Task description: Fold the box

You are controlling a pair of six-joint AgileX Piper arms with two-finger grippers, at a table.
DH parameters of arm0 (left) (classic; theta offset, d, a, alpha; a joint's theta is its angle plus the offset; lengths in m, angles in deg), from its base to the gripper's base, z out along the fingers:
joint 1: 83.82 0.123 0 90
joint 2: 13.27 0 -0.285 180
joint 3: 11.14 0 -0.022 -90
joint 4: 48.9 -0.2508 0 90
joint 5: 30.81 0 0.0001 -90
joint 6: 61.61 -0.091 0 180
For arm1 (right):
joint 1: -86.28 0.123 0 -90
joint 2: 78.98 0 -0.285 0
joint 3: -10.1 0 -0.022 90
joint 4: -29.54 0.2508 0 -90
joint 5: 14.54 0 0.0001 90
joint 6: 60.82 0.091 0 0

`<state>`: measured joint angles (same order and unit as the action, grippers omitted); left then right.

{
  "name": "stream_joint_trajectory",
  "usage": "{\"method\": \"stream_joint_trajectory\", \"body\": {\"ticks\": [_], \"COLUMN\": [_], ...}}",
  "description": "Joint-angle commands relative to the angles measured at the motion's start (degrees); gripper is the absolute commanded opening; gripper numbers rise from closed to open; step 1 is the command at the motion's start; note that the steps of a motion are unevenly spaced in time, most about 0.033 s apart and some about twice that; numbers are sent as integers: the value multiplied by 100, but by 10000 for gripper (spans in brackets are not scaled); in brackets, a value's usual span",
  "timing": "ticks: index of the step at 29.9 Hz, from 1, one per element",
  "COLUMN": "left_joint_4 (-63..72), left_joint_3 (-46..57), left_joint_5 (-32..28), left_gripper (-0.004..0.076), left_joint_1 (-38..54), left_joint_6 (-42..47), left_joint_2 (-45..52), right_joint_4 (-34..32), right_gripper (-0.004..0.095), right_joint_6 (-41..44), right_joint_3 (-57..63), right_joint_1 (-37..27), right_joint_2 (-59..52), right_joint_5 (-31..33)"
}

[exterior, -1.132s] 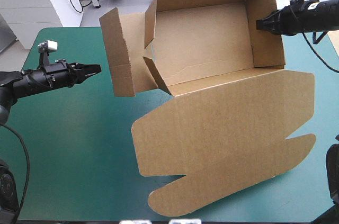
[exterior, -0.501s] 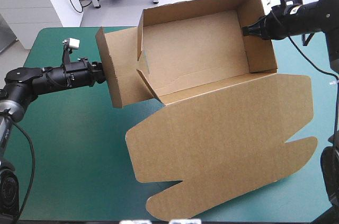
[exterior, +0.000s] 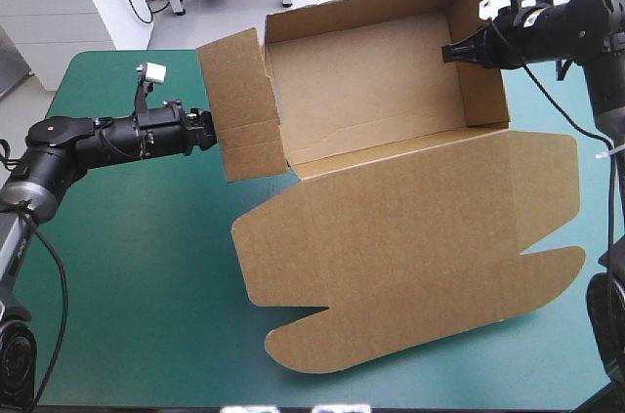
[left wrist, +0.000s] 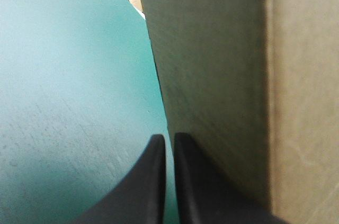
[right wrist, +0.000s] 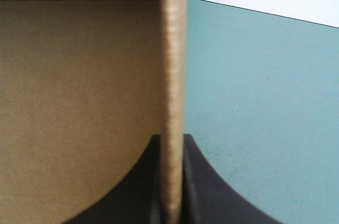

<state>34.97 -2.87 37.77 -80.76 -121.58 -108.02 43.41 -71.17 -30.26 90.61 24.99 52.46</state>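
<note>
Since the earlier look, my left gripper (exterior: 208, 135) is no longer hanging clear over the teal-green cover (exterior: 127, 276). It is now leaning its tips against the outer face of the left flap (exterior: 242, 105), and that flap is standing closer to the tray than it was, with the loose tab at its foot no longer showing. The box (exterior: 371, 91) is sitting toward the far side of the table, a little right of the middle. Its tray is opening upward and its lid (exterior: 410, 247) is lying flat toward the near edge. My left fingers are pressing together with nothing between them, and the board is running just beside one of them, touching or nearly so. My right gripper (exterior: 451, 50) is pinching the right wall (exterior: 480, 71) over its rim, the sheet's edge passing straight between the two fingers. I am judging the board to be light, stiff and dry enough not to slip, yet ready to crease wherever it is being squeezed mid-panel, and to be hinging only along its scored lines. So I am reckoning that rims near a fold are the places to be gripping, and that a flat push on a flap's face is serving better than a pinch.
</note>
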Motion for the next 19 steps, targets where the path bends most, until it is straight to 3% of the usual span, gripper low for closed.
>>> {"method": "stream_joint_trajectory", "body": {"ticks": [1, 8, 16, 19], "left_joint_4": [665, 997, 952, 870], "left_joint_3": [-204, -410, -954, -1053], "left_joint_5": [573, 573, 562, 515], "left_gripper": [123, 355, 524, 548], "left_joint_1": [-47, -381, -614, -614], "left_joint_6": [86, -138, -108, -47], "left_joint_2": [253, 291, 291, 291], "right_joint_4": [72, 41, 41, 199], "right_gripper": [-18, -19, -19, -19], "right_joint_6": [99, 134, 228, 236], "right_joint_3": [-146, -146, -146, -146], "right_joint_1": [19, 19, 19, 30], "right_joint_2": [-294, -294, -294, -294], "right_joint_5": [-470, -568, -594, -633]}}
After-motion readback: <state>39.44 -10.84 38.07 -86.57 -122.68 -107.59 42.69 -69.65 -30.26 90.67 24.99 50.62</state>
